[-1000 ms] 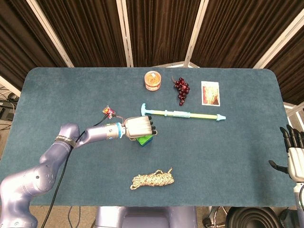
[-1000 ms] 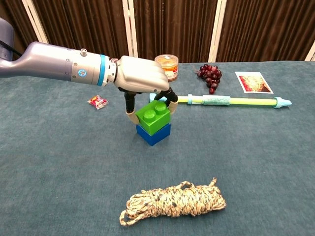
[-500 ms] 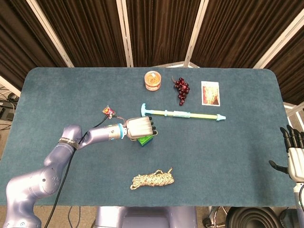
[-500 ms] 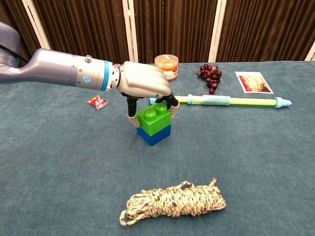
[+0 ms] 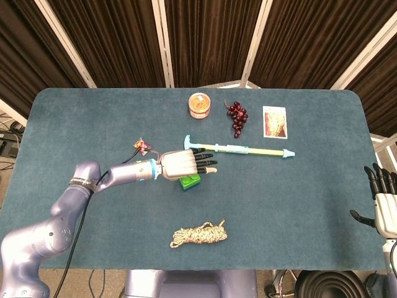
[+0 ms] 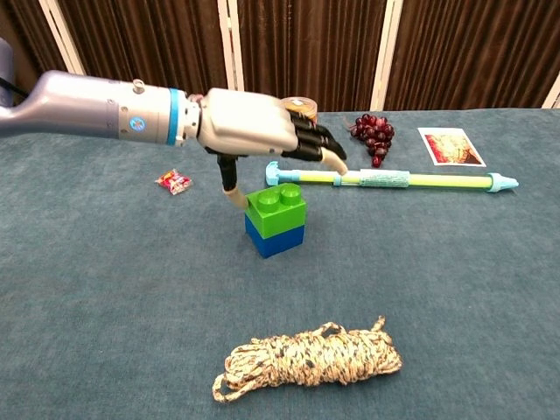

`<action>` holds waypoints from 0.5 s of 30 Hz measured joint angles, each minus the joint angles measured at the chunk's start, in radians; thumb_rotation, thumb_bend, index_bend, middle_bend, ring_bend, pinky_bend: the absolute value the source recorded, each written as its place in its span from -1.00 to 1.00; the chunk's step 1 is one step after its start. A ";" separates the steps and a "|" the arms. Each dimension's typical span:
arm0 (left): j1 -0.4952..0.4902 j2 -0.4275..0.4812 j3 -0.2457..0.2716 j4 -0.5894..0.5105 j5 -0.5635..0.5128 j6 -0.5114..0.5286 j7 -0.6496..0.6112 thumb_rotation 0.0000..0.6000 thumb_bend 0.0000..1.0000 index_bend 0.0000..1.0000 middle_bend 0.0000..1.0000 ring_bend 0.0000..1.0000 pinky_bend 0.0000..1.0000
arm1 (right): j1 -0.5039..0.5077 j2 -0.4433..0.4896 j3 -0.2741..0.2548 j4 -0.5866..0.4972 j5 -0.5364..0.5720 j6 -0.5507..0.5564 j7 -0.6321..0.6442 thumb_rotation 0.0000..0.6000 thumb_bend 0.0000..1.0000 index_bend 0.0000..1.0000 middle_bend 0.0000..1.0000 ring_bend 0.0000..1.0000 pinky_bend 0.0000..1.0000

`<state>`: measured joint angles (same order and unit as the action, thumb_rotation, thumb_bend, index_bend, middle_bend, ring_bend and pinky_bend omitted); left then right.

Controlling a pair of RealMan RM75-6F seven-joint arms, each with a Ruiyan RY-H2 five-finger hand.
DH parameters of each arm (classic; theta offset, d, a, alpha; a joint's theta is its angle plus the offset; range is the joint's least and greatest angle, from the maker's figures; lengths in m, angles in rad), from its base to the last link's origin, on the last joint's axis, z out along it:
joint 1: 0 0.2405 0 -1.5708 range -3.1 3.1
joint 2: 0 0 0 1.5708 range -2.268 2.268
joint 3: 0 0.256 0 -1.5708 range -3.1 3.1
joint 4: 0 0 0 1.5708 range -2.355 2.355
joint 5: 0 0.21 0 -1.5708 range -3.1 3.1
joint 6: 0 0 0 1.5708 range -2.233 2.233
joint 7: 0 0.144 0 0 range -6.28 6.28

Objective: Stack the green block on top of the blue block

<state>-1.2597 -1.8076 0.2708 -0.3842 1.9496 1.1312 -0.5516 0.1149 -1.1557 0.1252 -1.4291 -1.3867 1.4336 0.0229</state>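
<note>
The green block (image 6: pixel 276 206) sits squarely on top of the blue block (image 6: pixel 275 237) near the table's middle; in the head view the green block (image 5: pixel 191 181) shows just below my left hand. My left hand (image 6: pixel 254 127) (image 5: pixel 185 162) hovers above and behind the stack with its fingers stretched out and nothing in them. Its thumb hangs down just left of the green block. My right hand (image 5: pixel 384 202) hovers at the far right table edge with fingers upright and empty.
A coiled rope (image 6: pixel 308 359) lies in front of the stack. A long yellow-and-blue stick (image 6: pixel 394 179) lies behind it. Grapes (image 6: pixel 374 134), an orange tub (image 5: pixel 199 105), a picture card (image 6: pixel 450 146) and a small candy wrapper (image 6: pixel 173 181) lie further back.
My left hand has let go of the green block, spread its fingers and risen slightly. The green block now rests level on the blue block.
</note>
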 measured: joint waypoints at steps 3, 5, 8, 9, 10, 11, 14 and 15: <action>0.008 0.030 -0.015 -0.032 -0.023 -0.002 0.035 1.00 -1.00 -1.00 -1.00 -1.00 -1.00 | -0.001 0.005 -0.002 -0.007 -0.009 0.004 0.008 1.00 -1.00 -1.00 -1.00 -1.00 -1.00; 0.020 0.057 -0.034 -0.067 -0.052 -0.009 0.067 1.00 -1.00 -1.00 -1.00 -1.00 -1.00 | -0.003 0.008 -0.004 -0.012 -0.016 0.006 0.015 1.00 -1.00 -1.00 -1.00 -1.00 -1.00; 0.050 0.099 -0.070 -0.125 -0.103 -0.014 0.136 1.00 -1.00 -1.00 -1.00 -1.00 -1.00 | -0.003 0.012 -0.007 -0.017 -0.021 0.005 0.028 1.00 -1.00 -1.00 -1.00 -1.00 -1.00; 0.067 0.118 -0.087 -0.157 -0.130 -0.015 0.167 1.00 -1.00 -1.00 -1.00 -1.00 -1.00 | -0.004 0.013 -0.008 -0.019 -0.023 0.004 0.033 1.00 -1.00 -1.00 -1.00 -1.00 -1.00; 0.083 0.133 -0.100 -0.188 -0.152 -0.015 0.191 1.00 -1.00 -1.00 -1.00 -1.00 -1.00 | -0.004 0.015 -0.009 -0.021 -0.025 0.003 0.038 1.00 -1.00 -1.00 -1.00 -1.00 -1.00; 0.100 0.150 -0.113 -0.224 -0.175 -0.015 0.215 1.00 -1.00 -1.00 -1.00 -1.00 -1.00 | -0.004 0.017 -0.011 -0.024 -0.029 0.001 0.046 1.00 -1.00 -1.00 -1.00 -1.00 -1.00; 0.168 0.215 -0.156 -0.373 -0.264 -0.011 0.311 1.00 -1.00 -1.00 -1.00 -1.00 -1.00 | -0.003 0.022 -0.017 -0.031 -0.043 -0.002 0.063 1.00 -1.00 -1.00 -1.00 -1.00 -1.00; 0.191 0.236 -0.168 -0.426 -0.294 -0.008 0.344 1.00 -1.00 -1.00 -1.00 -1.00 -1.00 | -0.002 0.023 -0.019 -0.032 -0.048 -0.003 0.066 1.00 -1.00 -1.00 -1.00 -1.00 -1.00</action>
<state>-1.0682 -1.5712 0.1029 -0.8107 1.6554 1.1234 -0.2074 0.1132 -1.1327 0.1065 -1.4609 -1.4350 1.4308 0.0885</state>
